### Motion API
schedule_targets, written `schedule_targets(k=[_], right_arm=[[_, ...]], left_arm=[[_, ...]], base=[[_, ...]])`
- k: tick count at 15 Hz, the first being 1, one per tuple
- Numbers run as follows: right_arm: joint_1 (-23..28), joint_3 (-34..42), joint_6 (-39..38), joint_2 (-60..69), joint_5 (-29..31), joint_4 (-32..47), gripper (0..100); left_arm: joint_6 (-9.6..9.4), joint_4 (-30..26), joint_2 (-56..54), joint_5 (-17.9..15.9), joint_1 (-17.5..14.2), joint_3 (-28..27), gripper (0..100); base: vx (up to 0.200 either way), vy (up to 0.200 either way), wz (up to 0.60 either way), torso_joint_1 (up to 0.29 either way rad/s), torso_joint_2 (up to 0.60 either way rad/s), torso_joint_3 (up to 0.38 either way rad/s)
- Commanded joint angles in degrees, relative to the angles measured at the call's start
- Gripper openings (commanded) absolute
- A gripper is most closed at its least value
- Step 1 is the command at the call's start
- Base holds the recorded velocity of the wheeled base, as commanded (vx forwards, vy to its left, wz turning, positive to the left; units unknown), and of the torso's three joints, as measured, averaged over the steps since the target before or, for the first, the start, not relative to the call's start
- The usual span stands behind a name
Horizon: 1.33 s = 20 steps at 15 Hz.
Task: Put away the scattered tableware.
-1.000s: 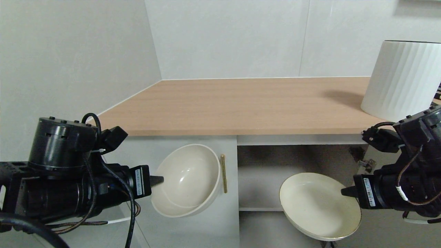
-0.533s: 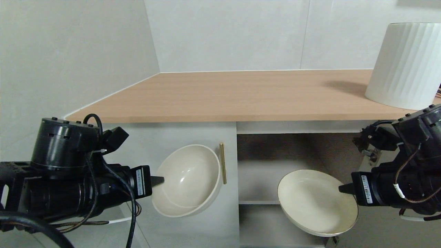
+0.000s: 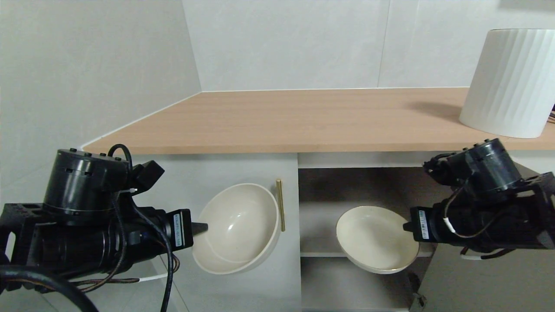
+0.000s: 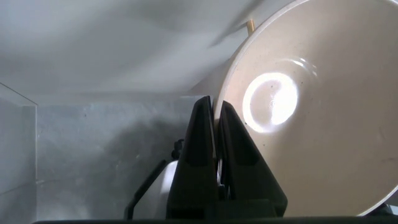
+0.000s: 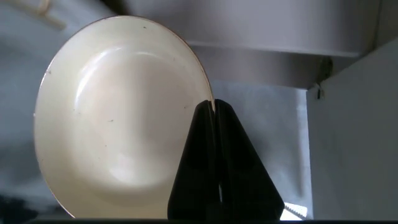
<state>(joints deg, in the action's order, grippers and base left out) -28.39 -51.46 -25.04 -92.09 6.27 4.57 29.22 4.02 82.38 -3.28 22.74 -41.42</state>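
Observation:
A deep cream bowl (image 3: 236,227) (image 4: 311,106) hangs tilted in front of the closed left cabinet door, below the counter. My left gripper (image 3: 204,227) (image 4: 215,112) is shut on its rim. A shallow cream plate (image 3: 375,238) (image 5: 118,118) with a thin gold edge hangs tilted at the mouth of the open cabinet compartment, level with the shelf. My right gripper (image 3: 405,226) (image 5: 213,109) is shut on its rim from the right side.
A wooden countertop (image 3: 303,119) runs above the cabinet. A white ribbed cylinder (image 3: 507,82) stands on it at the right. The closed door bears a gold handle (image 3: 281,211). The open compartment has a shelf (image 3: 316,253), and the open door (image 3: 485,281) stands at the right.
The head camera tilted earlier. Since half a second ago my right arm has carried the plate leftward and forward toward the open compartment. The left arm with the bowl has hardly moved.

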Motion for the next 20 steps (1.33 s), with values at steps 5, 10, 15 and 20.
schedule_targets(k=[5,10,15,20], right_arm=[[4.66,-0.57,-0.1,-24.98,0.24,-18.9,0],[7.74,-3.65,-3.35,-37.9,4.28,-32.87,0],[9.58,-6.81,-3.61,-42.21,6.65,-32.87,0],[9.93,-9.63,-3.52,-44.85,10.7,-32.87,0]], left_arm=[[0.05,0.02,-0.12,0.03,0.03,-0.15,0],[0.05,-0.07,0.23,0.03,0.03,-0.15,0],[0.05,-0.07,1.2,-0.06,0.2,-0.06,0],[0.05,-0.07,1.73,-0.06,0.38,-0.06,0]], base=[[0.0,0.0,0.0,0.0,0.0,0.0],[0.0,0.0,0.0,0.0,0.0,0.0],[0.0,0.0,0.0,0.0,0.0,0.0],[0.0,0.0,0.0,0.0,0.0,0.0]])
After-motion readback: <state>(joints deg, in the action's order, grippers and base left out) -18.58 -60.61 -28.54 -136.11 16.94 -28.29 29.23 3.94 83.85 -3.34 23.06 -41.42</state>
